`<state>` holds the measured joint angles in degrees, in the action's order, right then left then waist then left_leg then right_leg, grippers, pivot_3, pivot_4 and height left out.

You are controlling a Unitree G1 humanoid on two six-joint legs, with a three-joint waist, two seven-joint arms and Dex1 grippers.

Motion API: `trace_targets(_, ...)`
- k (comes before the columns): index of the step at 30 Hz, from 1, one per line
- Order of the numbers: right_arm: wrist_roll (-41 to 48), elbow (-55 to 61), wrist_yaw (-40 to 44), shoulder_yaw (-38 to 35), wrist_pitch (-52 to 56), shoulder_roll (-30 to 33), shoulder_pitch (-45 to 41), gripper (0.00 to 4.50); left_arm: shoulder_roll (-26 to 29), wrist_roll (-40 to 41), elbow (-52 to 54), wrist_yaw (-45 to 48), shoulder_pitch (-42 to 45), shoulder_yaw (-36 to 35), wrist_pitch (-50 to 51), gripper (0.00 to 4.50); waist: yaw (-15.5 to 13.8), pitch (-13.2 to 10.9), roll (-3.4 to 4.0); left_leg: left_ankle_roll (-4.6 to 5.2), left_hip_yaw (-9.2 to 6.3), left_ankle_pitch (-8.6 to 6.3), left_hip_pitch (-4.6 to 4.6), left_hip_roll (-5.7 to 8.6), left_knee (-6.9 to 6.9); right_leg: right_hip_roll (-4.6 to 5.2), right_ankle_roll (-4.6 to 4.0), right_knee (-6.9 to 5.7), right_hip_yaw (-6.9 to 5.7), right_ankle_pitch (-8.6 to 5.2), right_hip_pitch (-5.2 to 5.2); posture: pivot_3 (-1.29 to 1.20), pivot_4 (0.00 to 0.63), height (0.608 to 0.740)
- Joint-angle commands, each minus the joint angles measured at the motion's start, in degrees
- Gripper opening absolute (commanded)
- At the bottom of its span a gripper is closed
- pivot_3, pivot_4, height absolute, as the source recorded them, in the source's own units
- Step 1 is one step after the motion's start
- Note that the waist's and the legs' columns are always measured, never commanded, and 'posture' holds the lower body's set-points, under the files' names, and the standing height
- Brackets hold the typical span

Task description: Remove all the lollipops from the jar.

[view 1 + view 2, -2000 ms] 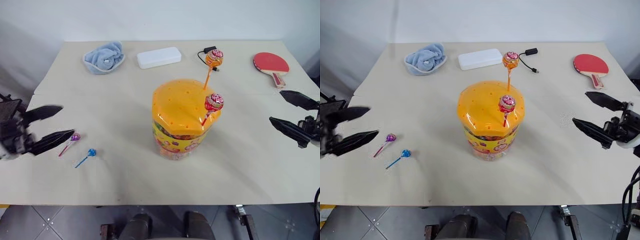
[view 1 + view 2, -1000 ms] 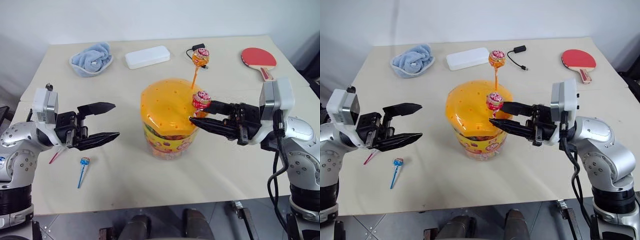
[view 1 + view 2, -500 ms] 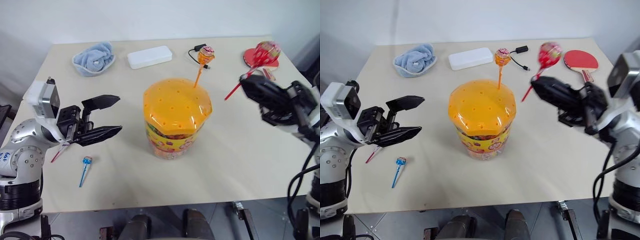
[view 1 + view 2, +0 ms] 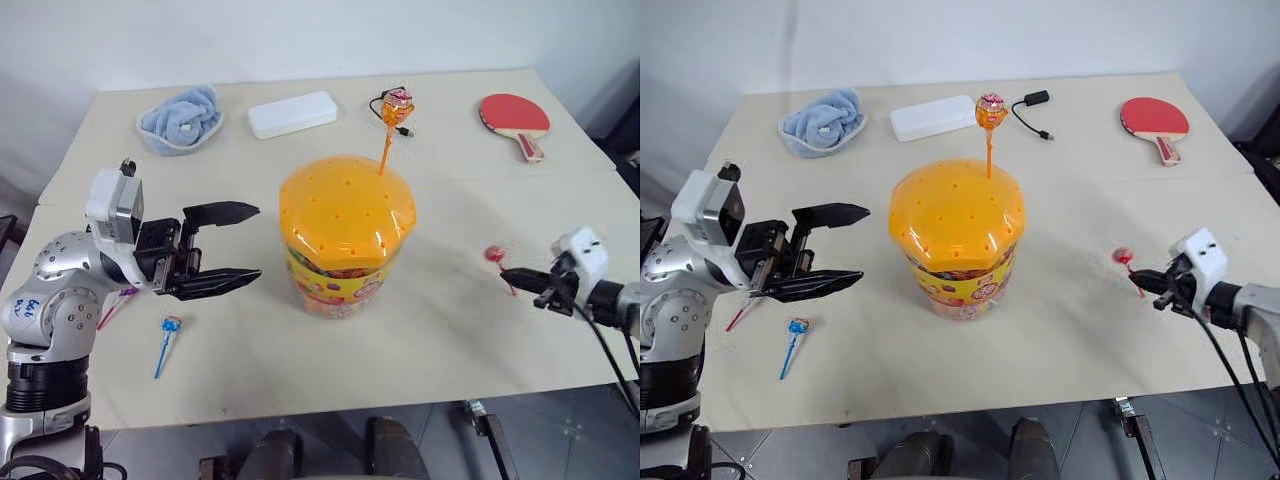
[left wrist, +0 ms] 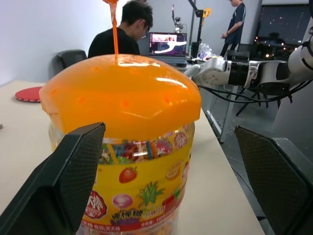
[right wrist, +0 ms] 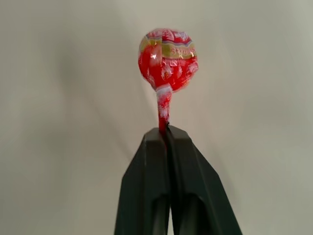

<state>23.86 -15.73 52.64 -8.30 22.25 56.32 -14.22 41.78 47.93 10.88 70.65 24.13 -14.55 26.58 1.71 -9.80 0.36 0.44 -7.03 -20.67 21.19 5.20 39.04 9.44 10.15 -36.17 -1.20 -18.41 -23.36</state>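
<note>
The jar [image 4: 345, 235], a clear tub with an orange dotted lid and a yellow-red label, stands mid-table. An orange lollipop [image 4: 398, 105] sticks up from the far side of its lid. My right gripper [image 4: 515, 275] is shut on the stick of a red lollipop [image 6: 167, 58], held low over the table to the right of the jar. My left gripper [image 4: 258, 241] is open, level with the jar's left side and a little away from it. A blue lollipop [image 4: 170, 325] lies on the table at the left. A purple-pink lollipop [image 4: 118, 303] lies partly hidden behind my left arm.
At the back of the table are a blue towel [image 4: 180, 118], a white box [image 4: 292, 113], a black cable [image 4: 385, 103] and a red paddle [image 4: 515, 115]. In the left wrist view, people [image 5: 122, 29] are beyond the table.
My right gripper closed on the red lollipop at the lid, pulled it out, then swung right and down to the table. The left gripper stayed open and moved in from the left toward the jar.
</note>
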Motion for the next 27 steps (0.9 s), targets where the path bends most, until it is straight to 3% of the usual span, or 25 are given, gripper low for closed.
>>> trace_targets(1,-3.92,-4.19,0.72,0.9,-1.22,0.25,-1.18,0.67,1.71,-0.8,1.28,0.94,-0.53,-1.27,-1.58,4.5,-0.12,0.01,-0.03,0.0,0.0,0.0,-0.01,0.01,0.03,0.01,0.0,0.0,0.0,0.0,0.03,0.0,0.15,0.74)
trace_targets(6,-3.94,-5.59,5.82,-1.81,-6.19,0.98,-0.82,2.28,2.26,-0.56,1.01,0.6,-0.49,-2.0,-1.83,4.5,-0.39,0.04,-0.08,0.0,-0.17,0.0,-0.02,0.02,0.09,0.01,0.05,0.15,-0.03,0.03,0.21,0.0,0.15,0.74)
trace_targets(12,11.25,-0.46,21.89,-15.25,-9.6,0.65,-2.72,4.11,2.17,0.95,1.16,-0.97,-1.08,-4.34,-1.15,4.5,-0.14,0.0,0.02,0.0,-0.07,0.0,0.0,0.0,0.03,0.01,0.08,0.2,-0.03,0.04,0.16,0.0,0.15,0.74)
trace_targets(17,21.55,10.83,20.65,-13.43,1.84,-3.08,-11.25,4.11,0.64,2.95,0.51,-4.28,-1.05,-6.52,-0.15,4.5,0.12,0.0,0.02,-0.03,-0.09,-0.02,-0.03,-0.1,0.03,-0.04,0.09,0.21,-0.06,0.05,0.09,0.0,0.15,0.74)
trace_targets(20,24.87,17.03,14.93,-8.54,7.69,-9.13,-17.93,4.11,0.06,3.16,0.06,-5.36,-1.17,-6.95,-0.07,4.5,-0.02,0.0,0.02,-0.08,-0.14,-0.04,-0.03,-0.11,0.04,-0.05,0.1,0.17,-0.08,0.05,0.02,0.0,0.15,0.74)
trace_targets(24,27.12,19.87,9.11,-3.74,12.1,-17.88,-25.8,4.11,-0.26,3.97,0.37,-6.33,-1.46,-7.7,0.66,4.5,-0.21,0.0,0.01,-0.08,-0.2,-0.04,0.03,-0.03,0.06,0.0,0.1,0.14,-0.05,0.05,-0.05,0.0,0.15,0.74)
trace_targets(27,23.24,19.99,8.38,0.78,10.01,-22.18,-29.44,4.11,-0.11,4.25,0.67,-6.38,-2.2,-8.2,0.91,4.5,-0.19,0.0,0.01,-0.08,-0.35,-0.05,0.05,0.05,0.08,0.02,0.02,0.0,-0.06,0.1,-0.11,0.0,0.15,0.74)
